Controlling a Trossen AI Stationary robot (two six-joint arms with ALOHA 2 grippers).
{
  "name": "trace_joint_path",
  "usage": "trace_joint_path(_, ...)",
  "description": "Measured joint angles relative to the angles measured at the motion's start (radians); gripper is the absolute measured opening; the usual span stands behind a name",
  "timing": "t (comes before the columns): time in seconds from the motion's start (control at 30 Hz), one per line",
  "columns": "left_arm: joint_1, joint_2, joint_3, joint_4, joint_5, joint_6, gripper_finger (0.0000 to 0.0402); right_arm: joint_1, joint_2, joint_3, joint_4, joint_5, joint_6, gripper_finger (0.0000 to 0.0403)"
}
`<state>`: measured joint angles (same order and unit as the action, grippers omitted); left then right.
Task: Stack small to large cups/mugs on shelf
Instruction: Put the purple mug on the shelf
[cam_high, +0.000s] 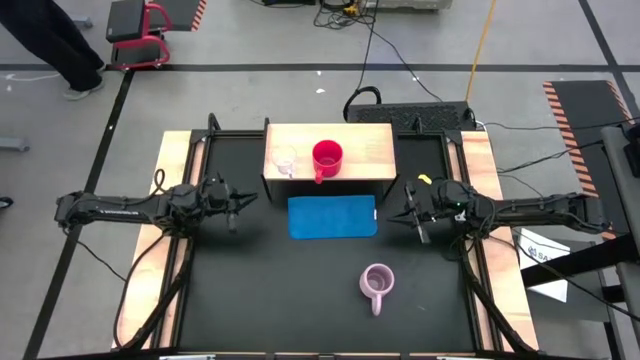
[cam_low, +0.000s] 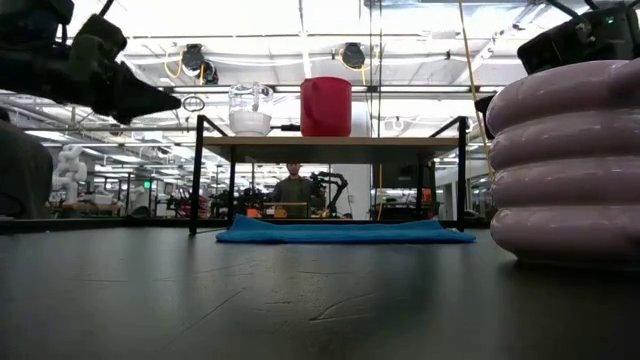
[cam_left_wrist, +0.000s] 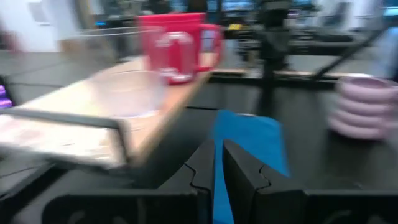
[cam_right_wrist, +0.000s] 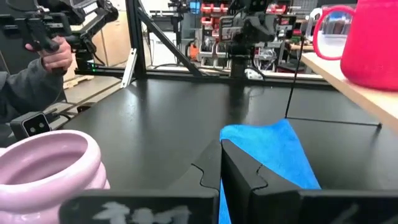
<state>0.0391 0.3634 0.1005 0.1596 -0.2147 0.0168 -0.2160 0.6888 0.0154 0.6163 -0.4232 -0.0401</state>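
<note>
Both grippers are empty and hover above the black table top. Left gripper (cam_high: 238, 203) sits off the left end of the blue mat (cam_high: 332, 217), its fingers pinched almost together with nothing between them. Right gripper (cam_high: 405, 212) mirrors it off the mat's right end, its fingers fully closed on nothing. Each points inward at the mat, a neutral stance that leaves the shelf and the open table reachable from either side.

On the shelf (cam_high: 370, 150), the light wooden board at the table's back edge, the small clear glass cup (cam_high: 285, 159) stands upright towards the left end. The red mug (cam_high: 327, 156) stands just beside it near the middle, handle turned toward the mat. They stand side by side in size order, not nested, so "stack" here probably means a row from small to large. The board's right end is bare, likely left for the largest.

That one, the ribbed lilac mug (cam_high: 376, 282), is still down on the table, upright, well apart from the shelf, nearer the front edge and right of centre, its handle facing the front edge. By position it looks like the right arm's pickup.
</note>
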Motion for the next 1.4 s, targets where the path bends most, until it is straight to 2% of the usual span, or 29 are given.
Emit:
trace_joint_path(0.13, -0.080, 0.001, 0.000, 0.026, 0.070, -0.022, 0.0031, 0.024, 0.000, 0.000, 0.001, -0.001, -0.006, 0.0000)
trace_joint_path(0.23, -0.156, 0.000, 0.000, 0.060, 0.074, -0.035, 0.0031, 0.057, 0.000, 0.000, 0.008, -0.003, 0.014, 0.0000)
trace_joint_path(0.5, -0.306, 0.001, 0.007, 0.048, -0.098, -0.022, 0.0031, 0.217, 0.001, -0.001, 0.032, 0.018, 0.057, 0.0000)
trace_joint_path(0.83, -0.336, 0.003, 0.007, 0.029, -0.109, -0.027, 0.0031, 0.485, 0.043, -0.002, 0.073, 0.229, 0.076, 0.0000)
trace_joint_path(1.0, -0.336, 0.003, 0.007, 0.023, -0.109, -0.024, 0.0031, 0.571, 0.089, -0.002, 0.097, 0.333, 0.070, 0.0000)
trace_joint_path(1.27, -0.336, 0.003, 0.008, 0.023, -0.110, -0.022, 0.0031, 0.625, 0.169, -0.002, 0.179, 0.341, 0.027, 0.0000)
trace_joint_path(1.4, -0.336, 0.003, 0.008, 0.022, -0.109, -0.030, 0.0031, 0.624, 0.173, -0.002, 0.149, 0.343, -0.007, 0.0000)
